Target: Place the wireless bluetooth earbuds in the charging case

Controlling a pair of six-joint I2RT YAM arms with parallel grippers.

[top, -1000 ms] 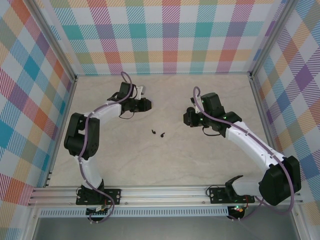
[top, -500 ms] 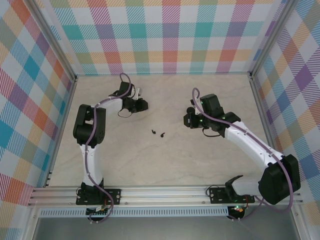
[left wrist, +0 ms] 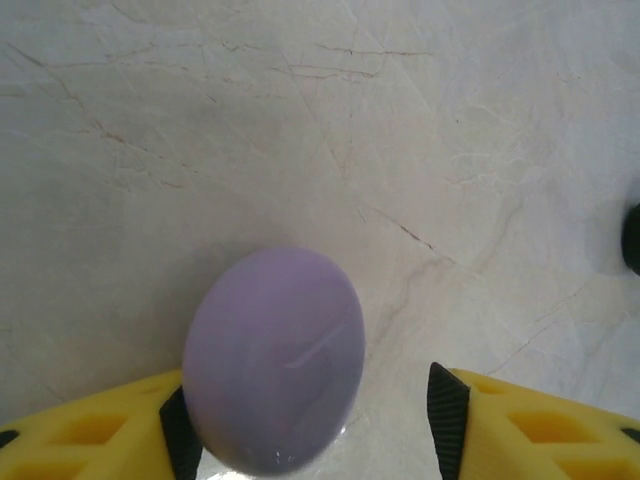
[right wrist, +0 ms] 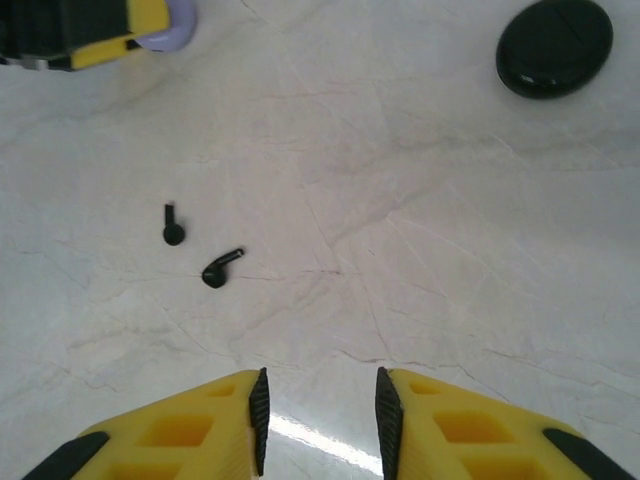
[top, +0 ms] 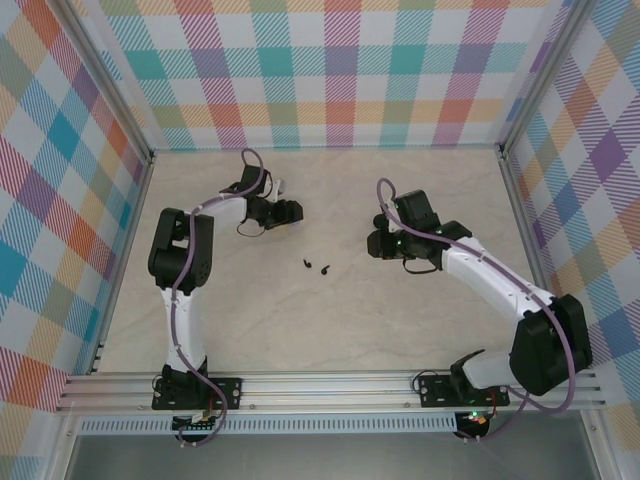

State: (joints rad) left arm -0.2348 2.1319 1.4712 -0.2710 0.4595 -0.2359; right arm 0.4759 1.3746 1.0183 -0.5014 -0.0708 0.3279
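A closed pale lavender charging case lies on the table between the fingers of my left gripper. The jaws stand open: the case leans on the left pad, and a gap separates it from the right pad. Two black earbuds lie loose mid-table, also seen from above. A closed black charging case sits farther off. My right gripper hovers open and empty, to the right of the earbuds. My left gripper is at the back left.
A marble-patterned table is enclosed by checked walls and aluminium rails along the near edge. A dark shape peeks in at the right edge of the left wrist view.
My left jaws have opened and come down around the lavender case. The left arm's elbow has swung back. My right jaws have opened a little and that gripper has shifted slightly left.
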